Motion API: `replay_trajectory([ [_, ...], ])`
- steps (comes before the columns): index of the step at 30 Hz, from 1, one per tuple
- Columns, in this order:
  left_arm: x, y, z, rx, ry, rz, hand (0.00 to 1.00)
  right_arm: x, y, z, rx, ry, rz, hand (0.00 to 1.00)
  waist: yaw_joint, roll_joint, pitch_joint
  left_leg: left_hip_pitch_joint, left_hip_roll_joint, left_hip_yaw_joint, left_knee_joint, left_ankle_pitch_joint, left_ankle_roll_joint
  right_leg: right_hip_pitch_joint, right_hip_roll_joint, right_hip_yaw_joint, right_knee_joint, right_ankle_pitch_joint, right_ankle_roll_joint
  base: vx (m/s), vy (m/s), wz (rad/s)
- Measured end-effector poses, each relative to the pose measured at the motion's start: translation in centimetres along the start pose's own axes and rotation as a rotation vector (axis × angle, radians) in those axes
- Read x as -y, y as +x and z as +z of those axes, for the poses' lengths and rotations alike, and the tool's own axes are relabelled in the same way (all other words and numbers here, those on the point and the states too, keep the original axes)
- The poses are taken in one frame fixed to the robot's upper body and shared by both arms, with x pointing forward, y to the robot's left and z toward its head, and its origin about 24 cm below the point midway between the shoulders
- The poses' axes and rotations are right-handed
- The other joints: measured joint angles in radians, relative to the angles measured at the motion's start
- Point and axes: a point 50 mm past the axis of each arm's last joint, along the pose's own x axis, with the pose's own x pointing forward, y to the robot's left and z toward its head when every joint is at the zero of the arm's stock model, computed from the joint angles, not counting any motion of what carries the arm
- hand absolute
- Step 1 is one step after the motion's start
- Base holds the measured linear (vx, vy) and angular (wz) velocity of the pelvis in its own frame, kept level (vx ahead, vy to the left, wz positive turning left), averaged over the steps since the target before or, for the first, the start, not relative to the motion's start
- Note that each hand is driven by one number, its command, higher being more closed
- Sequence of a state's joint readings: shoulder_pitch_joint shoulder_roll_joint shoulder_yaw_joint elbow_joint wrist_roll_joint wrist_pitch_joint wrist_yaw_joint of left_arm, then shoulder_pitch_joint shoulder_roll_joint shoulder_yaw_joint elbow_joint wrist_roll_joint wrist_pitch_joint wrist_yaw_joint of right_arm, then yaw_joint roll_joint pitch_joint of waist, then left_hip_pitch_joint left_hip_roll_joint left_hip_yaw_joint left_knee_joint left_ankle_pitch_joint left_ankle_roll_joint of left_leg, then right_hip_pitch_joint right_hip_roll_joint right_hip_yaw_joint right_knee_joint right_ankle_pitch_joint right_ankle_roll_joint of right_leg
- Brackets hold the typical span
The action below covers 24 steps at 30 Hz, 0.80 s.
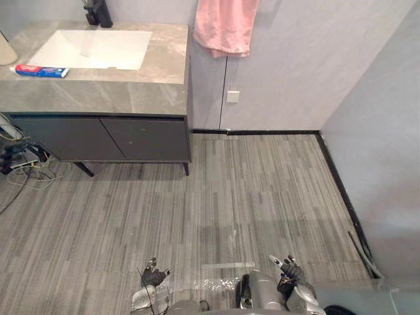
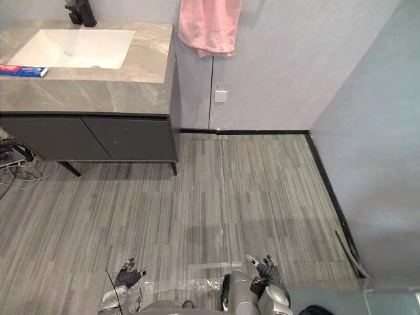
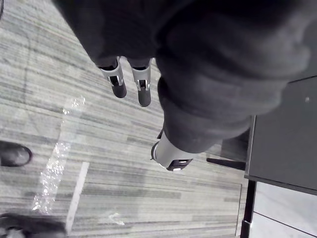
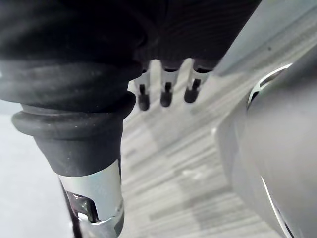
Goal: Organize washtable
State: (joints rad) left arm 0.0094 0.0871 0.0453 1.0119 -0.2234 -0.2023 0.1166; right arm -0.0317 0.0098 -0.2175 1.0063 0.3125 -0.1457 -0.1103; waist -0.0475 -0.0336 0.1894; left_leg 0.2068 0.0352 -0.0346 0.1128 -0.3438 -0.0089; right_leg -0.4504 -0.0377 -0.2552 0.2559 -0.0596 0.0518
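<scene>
The washtable's grey stone top stands at the far left, well away from me, with a white sink set in it. A red, white and blue toothpaste tube lies on the top in front of the sink. A black faucet rises behind the sink. My left hand hangs low over the floor, open, its fingers straight and holding nothing. My right hand hangs low on the other side, also open, with straight fingers.
A pink towel hangs on the wall right of the washtable. Dark cabinet doors sit under the top, with loose cables on the floor at their left. A white object stands at the counter's left edge. Wood-grain floor lies between me and the washtable.
</scene>
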Motion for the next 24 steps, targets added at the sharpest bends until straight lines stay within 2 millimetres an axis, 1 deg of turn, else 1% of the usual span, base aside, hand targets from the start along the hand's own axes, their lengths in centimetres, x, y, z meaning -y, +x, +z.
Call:
replay_trajectory([
  [1, -0.1, 0.0, 0.0, -0.001, 0.01, -0.002, 0.0, 0.0, -0.1, -0.2, -0.005, 0.0, -0.001, 0.0, -0.002, -0.012, -0.004, 0.009, 0.0, -0.003, 0.013, -0.006, -0.01, -0.005, 0.003, -0.01, -0.019, 0.029, -0.014, 0.65, -0.218, 0.41],
  [2, -0.5, -0.1, -0.2, -0.006, 0.022, 0.005, 0.0, 0.5, -0.2, -0.6, -0.016, -0.002, -0.012, 0.0, -0.003, -0.02, -0.01, 0.015, 0.008, -0.024, 0.068, -0.027, -0.047, 0.002, 0.001, -0.022, -0.03, 0.159, -0.088, 0.69, -0.238, 0.3],
  [3, -0.2, -0.1, -0.3, -0.009, 0.01, 0.0, 0.0, 0.9, -0.2, -0.6, -0.019, 0.0, -0.022, 0.0, 0.0, -0.008, -0.017, 0.011, 0.04, -0.044, 0.134, -0.028, -0.052, 0.016, 0.025, -0.037, -0.019, 0.188, -0.149, 0.85, -0.319, 0.24],
  [4, -0.1, -0.1, -0.1, -0.005, -0.01, 0.004, 0.0, 0.8, 0.0, 0.1, 0.005, 0.011, -0.021, 0.0, 0.001, 0.018, -0.018, -0.063, 0.073, -0.045, 0.291, 0.01, -0.11, 0.037, 0.059, -0.056, -0.023, 0.156, -0.168, 0.72, -0.274, 0.01],
  [5, -0.1, -0.1, -0.2, -0.007, -0.034, 0.014, 0.0, 0.7, 0.0, 0.4, 0.019, 0.012, -0.016, 0.0, 0.002, 0.031, -0.011, -0.12, 0.086, -0.041, 0.438, 0.078, -0.102, 0.072, 0.085, -0.062, -0.035, 0.131, -0.192, 0.58, -0.227, -0.17],
  [6, -0.4, -0.2, -0.5, -0.018, -0.066, 0.034, 0.0, 0.5, 0.0, 0.6, 0.029, 0.012, -0.008, 0.0, 0.006, 0.041, -0.009, -0.176, 0.095, -0.044, 0.597, 0.198, -0.083, 0.117, 0.118, -0.053, -0.052, 0.108, -0.213, 0.76, -0.262, -0.44],
  [7, -0.8, -0.4, -1.0, -0.034, -0.098, 0.06, 0.0, -0.2, -0.1, 0.6, 0.032, 0.022, 0.011, 0.0, 0.014, 0.044, -0.008, -0.24, 0.117, -0.047, 0.782, 0.277, -0.085, 0.197, 0.15, -0.026, -0.083, 0.089, -0.233, 0.75, -0.245, -0.42],
  [8, -1.0, -0.3, -1.0, -0.035, -0.106, 0.064, 0.0, -0.5, -0.1, 0.5, 0.031, 0.031, 0.016, 0.0, 0.012, 0.043, -0.007, -0.272, 0.131, -0.04, 0.865, 0.276, -0.086, 0.237, 0.163, -0.018, -0.096, 0.084, -0.24, 0.84, -0.278, -0.37],
  [9, -0.9, -0.3, -0.7, -0.023, -0.118, 0.062, 0.0, -0.8, -0.2, 0.3, 0.024, 0.048, 0.022, 0.0, 0.019, 0.033, -0.002, -0.327, 0.149, -0.016, 0.974, 0.262, -0.067, 0.317, 0.171, 0.01, -0.116, 0.074, -0.252, 0.59, -0.191, -0.33],
  [10, -0.6, -0.3, -0.4, -0.011, -0.126, 0.055, 0.0, -0.9, -0.2, 0.1, 0.021, 0.054, 0.023, 0.0, 0.038, 0.027, -0.002, -0.367, 0.171, 0.029, 1.026, 0.237, -0.031, 0.391, 0.172, 0.047, -0.134, 0.067, -0.257, 0.56, -0.174, -0.38],
  [11, -0.4, -0.3, -0.3, -0.004, -0.13, 0.051, 0.0, -0.9, -0.2, 0.1, 0.02, 0.06, 0.022, 0.0, 0.043, 0.027, -0.001, -0.389, 0.18, 0.046, 1.035, 0.228, -0.019, 0.423, 0.171, 0.061, -0.144, 0.064, -0.26, 0.52, -0.109, -0.53],
  [12, -0.2, -0.2, 0.0, 0.01, -0.137, 0.044, 0.0, -0.9, -0.2, 0.3, 0.023, 0.069, 0.02, 0.0, 0.061, 0.026, -0.002, -0.439, 0.19, 0.074, 1.019, 0.201, -0.021, 0.473, 0.163, 0.091, -0.156, 0.051, -0.257, 0.47, -0.04, -0.63],
  [13, -0.1, -0.2, 0.2, 0.021, -0.156, 0.046, 0.0, -0.9, -0.1, 0.5, 0.027, 0.074, 0.021, 0.0, 0.067, 0.021, 0.001, -0.484, 0.189, 0.096, 0.952, 0.161, -0.05, 0.511, 0.146, 0.117, -0.157, 0.025, -0.227, 0.45, -0.015, -0.64],
  [14, -0.1, -0.3, 0.2, 0.023, -0.166, 0.048, 0.0, -1.1, 0.0, 0.7, 0.033, 0.079, 0.025, 0.0, 0.067, 0.02, 0.002, -0.509, 0.186, 0.099, 0.907, 0.152, -0.052, 0.529, 0.138, 0.126, -0.158, 0.008, -0.219, 0.42, 0.029, -0.61],
  [15, -0.1, -0.4, 0.0, 0.021, -0.191, 0.054, 0.0, -1.4, 0.1, 1.1, 0.042, 0.083, 0.032, 0.0, 0.064, 0.024, 0.004, -0.544, 0.174, 0.105, 0.8, 0.132, -0.071, 0.562, 0.126, 0.147, -0.162, -0.026, -0.188, 0.31, 0.056, -0.43],
  [16, 0.0, -0.5, -0.1, 0.018, -0.206, 0.059, 0.0, -1.3, 0.1, 1.2, 0.043, 0.086, 0.029, 0.0, 0.065, 0.022, 0.005, -0.552, 0.163, 0.105, 0.731, 0.127, -0.079, 0.578, 0.116, 0.155, -0.166, -0.046, -0.179, 0.45, 0.158, -0.54],
  [18, 0.2, -0.6, -0.1, 0.025, -0.235, 0.061, 0.0, -0.8, 0.2, 1.4, 0.053, 0.111, 0.007, 0.0, 0.067, 0.023, 0.008, -0.584, 0.097, 0.066, 0.425, 0.14, -0.09, 0.64, 0.081, 0.187, -0.187, -0.124, -0.146, 0.45, 0.244, -0.46],
  [19, 0.2, -0.8, -0.5, 0.017, -0.24, 0.063, 0.0, -0.3, 0.2, 1.4, 0.054, 0.105, -0.003, 0.0, 0.068, 0.033, 0.001, -0.581, 0.081, 0.047, 0.303, 0.159, -0.105, 0.659, 0.071, 0.197, -0.188, -0.147, -0.127, 0.47, 0.343, -0.5],
  [20, 0.0, -0.9, -0.8, 0.009, -0.251, 0.074, 0.0, 0.2, 0.1, 1.3, 0.05, 0.098, -0.015, 0.0, 0.074, 0.042, -0.005, -0.575, 0.064, 0.034, 0.215, 0.24, -0.086, 0.678, 0.057, 0.229, -0.185, -0.183, -0.103, 0.4, 0.319, -0.55],
  [21, -0.5, -1.0, -1.1, 0.0, -0.26, 0.091, 0.0, 0.5, 0.1, 1.1, 0.046, 0.095, -0.022, 0.0, 0.083, 0.038, -0.012, -0.559, 0.054, 0.038, 0.209, 0.299, -0.08, 0.684, 0.043, 0.247, -0.179, -0.198, -0.095, 0.42, 0.333, -0.65],
  [22, -1.1, -1.3, -1.8, -0.015, -0.279, 0.118, 0.0, 0.5, -0.1, 0.5, 0.028, 0.097, -0.022, 0.0, 0.093, 0.007, -0.03, -0.545, 0.024, 0.065, 0.214, 0.322, -0.038, 0.687, 0.002, 0.273, -0.163, -0.217, -0.085, 0.38, 0.254, -0.55],
  [23, -1.8, -1.5, -2.4, -0.045, -0.296, 0.158, 0.0, 0.3, -0.2, 0.1, 0.02, 0.099, -0.019, 0.0, 0.094, -0.008, -0.04, -0.549, 0.013, 0.086, 0.227, 0.293, -0.022, 0.664, -0.019, 0.291, -0.134, -0.215, -0.083, 0.48, 0.298, -0.58],
  [24, -2.8, -1.8, -3.2, -0.068, -0.329, 0.205, 0.0, 0.3, -0.3, -0.2, 0.012, 0.097, -0.013, 0.0, 0.1, -0.012, -0.042, -0.55, 0.007, 0.113, 0.263, 0.265, 0.005, 0.634, -0.038, 0.317, -0.072, -0.212, -0.079, 0.48, 0.291, -0.44],
])
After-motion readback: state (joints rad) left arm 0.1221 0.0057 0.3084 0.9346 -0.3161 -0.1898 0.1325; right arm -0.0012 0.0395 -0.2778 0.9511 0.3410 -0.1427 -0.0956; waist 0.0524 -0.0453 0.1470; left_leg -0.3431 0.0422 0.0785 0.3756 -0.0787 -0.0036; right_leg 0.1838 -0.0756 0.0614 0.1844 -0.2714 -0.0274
